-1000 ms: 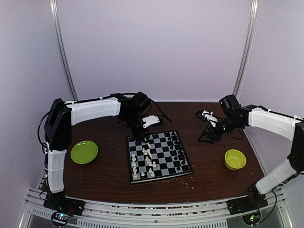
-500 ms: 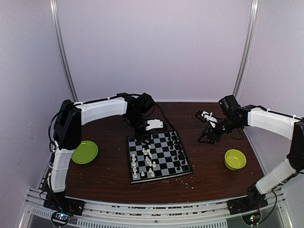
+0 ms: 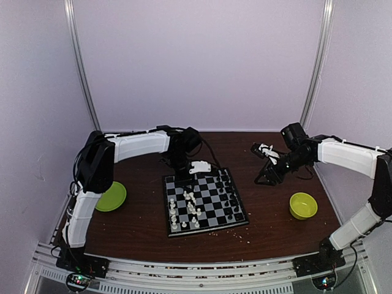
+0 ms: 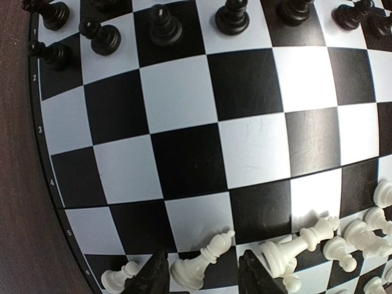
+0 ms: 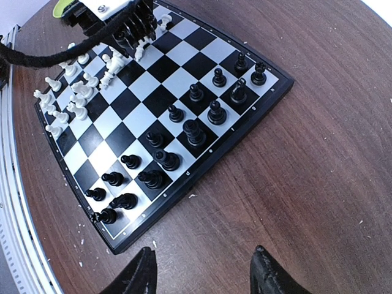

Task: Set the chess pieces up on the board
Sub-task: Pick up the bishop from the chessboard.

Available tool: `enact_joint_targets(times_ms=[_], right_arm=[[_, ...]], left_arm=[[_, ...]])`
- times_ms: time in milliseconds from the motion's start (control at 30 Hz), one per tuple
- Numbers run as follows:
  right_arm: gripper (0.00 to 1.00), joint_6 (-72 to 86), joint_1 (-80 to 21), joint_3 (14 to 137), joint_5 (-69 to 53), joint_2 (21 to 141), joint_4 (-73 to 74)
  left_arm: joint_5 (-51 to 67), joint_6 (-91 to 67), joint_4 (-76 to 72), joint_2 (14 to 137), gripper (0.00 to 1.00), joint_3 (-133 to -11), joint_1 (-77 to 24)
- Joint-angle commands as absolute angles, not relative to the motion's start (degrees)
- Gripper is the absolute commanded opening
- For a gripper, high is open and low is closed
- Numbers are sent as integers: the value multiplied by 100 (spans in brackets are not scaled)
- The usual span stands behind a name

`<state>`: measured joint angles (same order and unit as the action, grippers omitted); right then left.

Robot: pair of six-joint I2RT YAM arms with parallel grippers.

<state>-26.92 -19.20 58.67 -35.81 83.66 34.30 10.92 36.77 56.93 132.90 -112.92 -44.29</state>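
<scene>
The board (image 3: 212,195) lies mid-table. Black chess pieces (image 3: 230,196) stand along its right side, and white chess pieces (image 3: 187,208) are bunched on its left, several of them toppled. My left gripper (image 3: 187,176) hangs low over the board's far left corner. It is open, its tips (image 4: 205,275) either side of a fallen white piece (image 4: 202,261) with a gap on each side. More white pieces (image 4: 294,244) lie beside it, and black ones (image 4: 162,24) stand across the board (image 4: 184,98). My right gripper (image 3: 264,177) is open (image 5: 202,272) over bare table right of the board (image 5: 153,98).
A lime-green plate (image 3: 110,196) sits left of the board, partly behind the left arm. A lime-green bowl (image 3: 303,205) sits at the right. Pale crumbs (image 3: 242,233) dot the wood near the board's front edge (image 5: 193,196). Enclosure walls close in behind and at both sides.
The left arm has swung right and forward, bringing its gripper down over the board's far left corner. The right arm has barely moved.
</scene>
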Motion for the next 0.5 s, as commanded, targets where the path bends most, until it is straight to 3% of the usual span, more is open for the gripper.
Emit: enact_joint_targets(times_ms=[0,467], right_arm=[[52,-2768,-1888,6018,-3613,8439,3519],[52,-2777,-1889,6038,-3630,8472,3558]], left_arm=[[1080,3770,5660,13408,39,-11458,-4377],[1011,3640,5660,13301,28,-11212,-4377]])
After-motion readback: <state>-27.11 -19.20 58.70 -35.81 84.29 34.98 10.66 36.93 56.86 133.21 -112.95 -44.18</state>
